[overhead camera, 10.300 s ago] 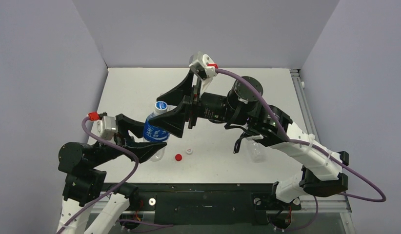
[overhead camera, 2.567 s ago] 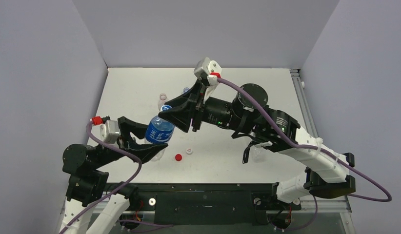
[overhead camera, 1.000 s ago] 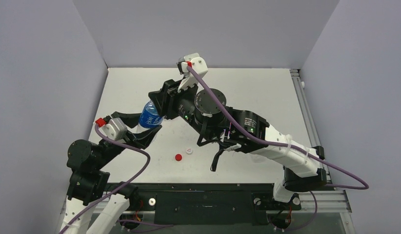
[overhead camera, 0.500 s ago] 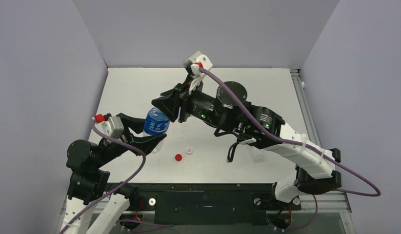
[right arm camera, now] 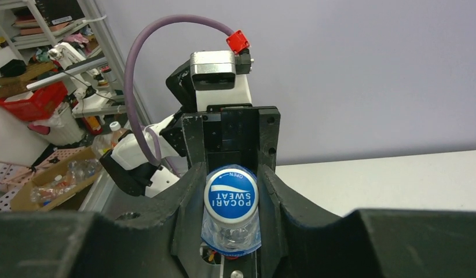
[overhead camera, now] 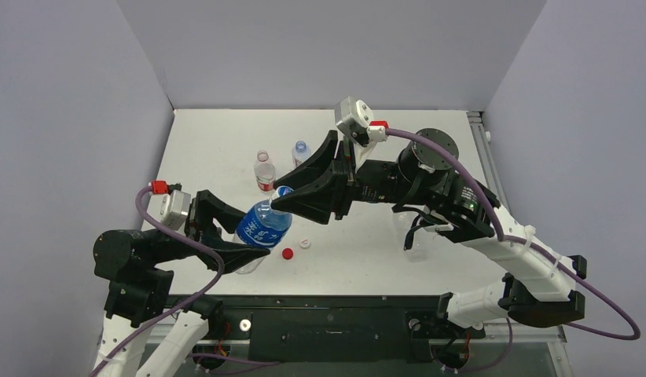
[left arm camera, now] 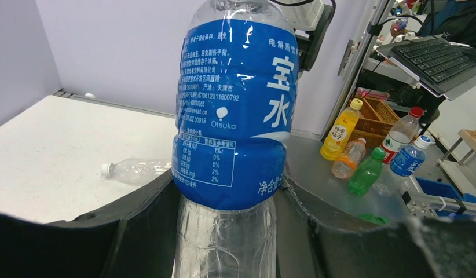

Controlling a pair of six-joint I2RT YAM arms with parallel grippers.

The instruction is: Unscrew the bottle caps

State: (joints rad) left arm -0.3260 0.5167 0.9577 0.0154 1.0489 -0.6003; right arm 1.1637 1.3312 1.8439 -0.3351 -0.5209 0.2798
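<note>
Sitting clamped between R gripper (right arm camera: 230,188) black fingers: round blue cap (right arm camera: 230,196) w/ white print, atop tilted clear bottle (left arm camera: 233,116) w/ glossy blue label. L gripper (left arm camera: 227,223) squeezes bottle's crinkly clear lower body. Tiny red cap (overhead camera: 288,254) and white cap (overhead camera: 304,243) on table (overhead camera: 225,141), near L fingertips.

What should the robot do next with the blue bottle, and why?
Probably twist the right gripper to turn the blue cap the way its OPEN arrow points, while the left gripper holds the bottle steady. The right gripper is shut on the cap, which sits on the bottle's neck, and the left gripper clamps the bottle's body.
</note>
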